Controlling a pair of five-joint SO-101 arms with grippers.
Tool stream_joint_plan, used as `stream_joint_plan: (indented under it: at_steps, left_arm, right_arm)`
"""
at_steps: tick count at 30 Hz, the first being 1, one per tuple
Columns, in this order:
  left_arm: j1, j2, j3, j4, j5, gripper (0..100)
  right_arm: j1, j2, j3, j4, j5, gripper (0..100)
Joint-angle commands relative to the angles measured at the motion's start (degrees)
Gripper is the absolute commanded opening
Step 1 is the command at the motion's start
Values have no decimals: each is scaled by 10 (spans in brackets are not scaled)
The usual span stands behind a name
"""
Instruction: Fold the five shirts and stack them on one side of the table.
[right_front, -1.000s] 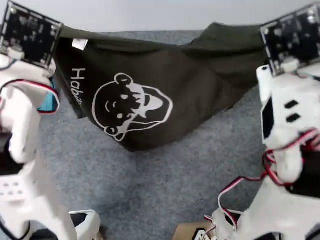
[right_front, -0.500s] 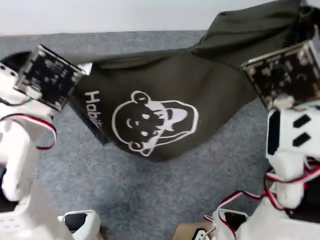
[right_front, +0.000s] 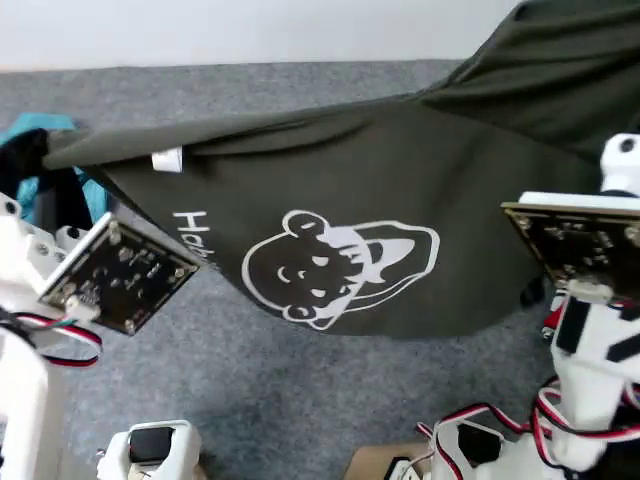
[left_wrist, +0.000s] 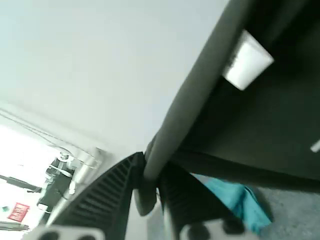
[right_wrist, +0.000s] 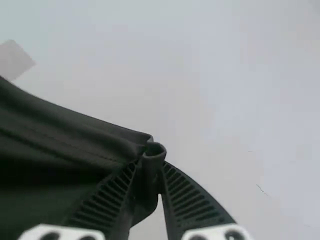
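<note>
Holds the dark shirt (right_front: 400, 200) spread over the table (right_front: 300, 410), pinched tight in the left gripper (left_wrist: 148, 176) and the right gripper (right_wrist: 150, 172); teal cloth (right_front: 45, 128) at the left edge.

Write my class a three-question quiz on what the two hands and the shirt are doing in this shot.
1. True or false: the left hand and the right hand are each shut on the dark shirt.
2. What colour is the other, bundled cloth? A red, B teal, C yellow.
3. What is printed in white on the shirt?
Key: 1 true; 2 B; 3 a cartoon face beside some lettering.
</note>
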Motion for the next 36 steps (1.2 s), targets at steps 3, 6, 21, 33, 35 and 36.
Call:
stream_joint_plan:
  at_steps: [3,6,21,33,35,36]
  left_arm:
    - [-5,1,-8,-75,-48,6]
    - [-5,-4,20,-74,-92,6]
    - [-5,-69,23,-77,-105,6]
    - [-5,-145,23,-89,-105,6]
    - [-5,-142,25,-97,-105,6]
    - [-5,-139,32,-97,-105,6]
  right_arm:
    - [21,2,-5,-14,7,9]
    - [20,2,-5,-15,18,9]
    - [21,-45,-12,-15,35,9]
    - [22,-106,-12,-15,61,9]
    - [21,-98,2,-14,61,9]
    - [20,-91,16,-15,62,9]
